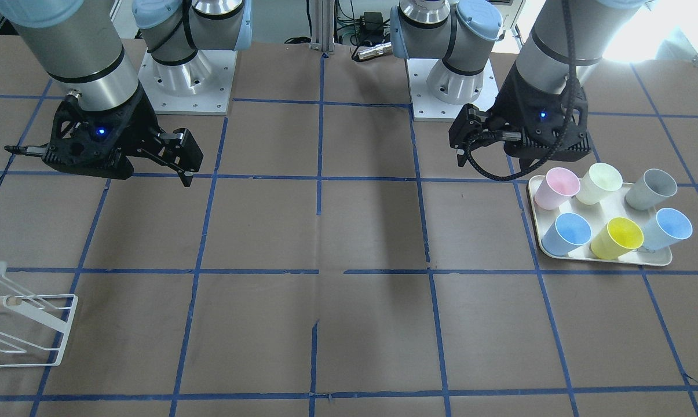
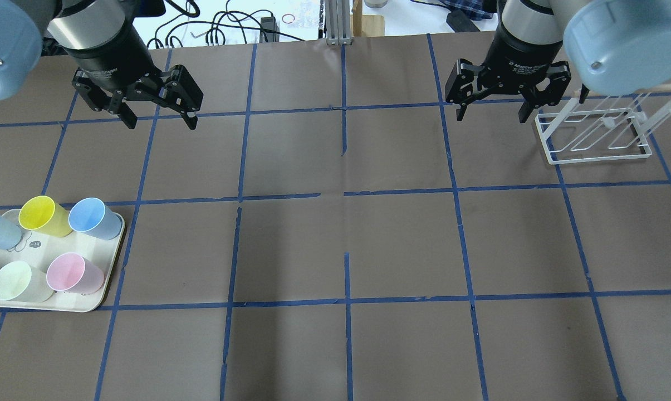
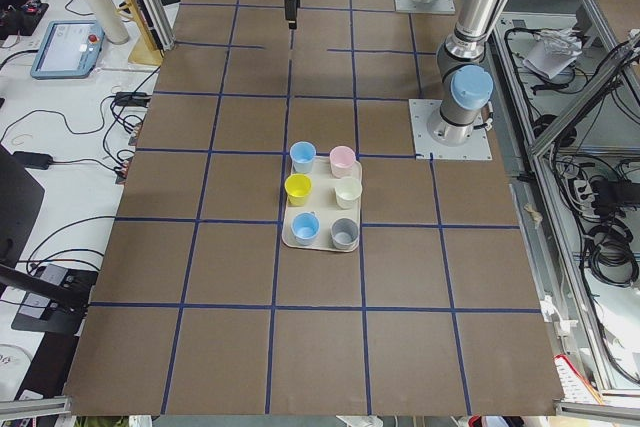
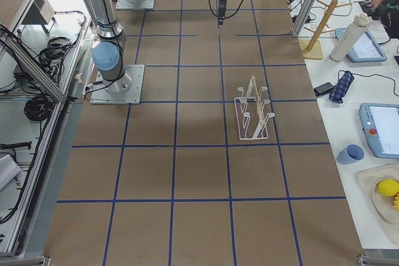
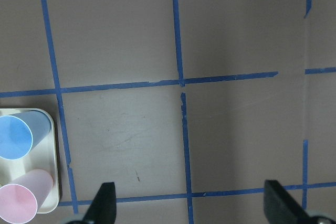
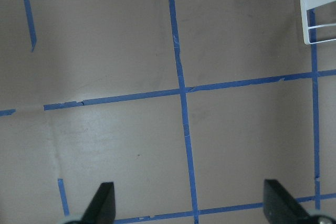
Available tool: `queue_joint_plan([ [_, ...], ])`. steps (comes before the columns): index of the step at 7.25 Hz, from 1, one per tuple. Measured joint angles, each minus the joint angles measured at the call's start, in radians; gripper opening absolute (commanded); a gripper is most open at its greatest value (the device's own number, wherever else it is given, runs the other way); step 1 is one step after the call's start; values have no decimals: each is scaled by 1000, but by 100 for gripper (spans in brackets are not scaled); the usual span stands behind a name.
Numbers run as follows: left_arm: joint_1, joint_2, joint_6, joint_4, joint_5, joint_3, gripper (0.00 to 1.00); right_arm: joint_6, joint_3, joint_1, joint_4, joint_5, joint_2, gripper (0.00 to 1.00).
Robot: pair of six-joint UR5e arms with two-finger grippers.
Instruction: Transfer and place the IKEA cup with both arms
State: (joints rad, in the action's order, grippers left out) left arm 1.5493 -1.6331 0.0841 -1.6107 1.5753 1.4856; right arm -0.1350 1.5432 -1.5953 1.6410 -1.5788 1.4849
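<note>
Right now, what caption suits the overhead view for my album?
Left gripper and right gripper hang open; the yellow IKEA cup stands on the tray among pastel cups.

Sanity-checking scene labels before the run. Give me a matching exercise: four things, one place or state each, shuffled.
1. IKEA cup
2. pink cup
3. wire rack
4. left gripper

A. open, empty, above the table
B. on the tray, next to the cream cup
C. on the tray, between two light-blue cups
D. standing on the table, robot's right side

Pairs: 1-C, 2-B, 3-D, 4-A.
</note>
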Motion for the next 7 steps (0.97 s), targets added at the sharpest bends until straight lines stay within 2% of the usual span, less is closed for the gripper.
queue_joint_plan([
  [7, 0, 0, 9, -3, -3, 6, 100, 0, 0, 0, 2, 0, -1, 100],
])
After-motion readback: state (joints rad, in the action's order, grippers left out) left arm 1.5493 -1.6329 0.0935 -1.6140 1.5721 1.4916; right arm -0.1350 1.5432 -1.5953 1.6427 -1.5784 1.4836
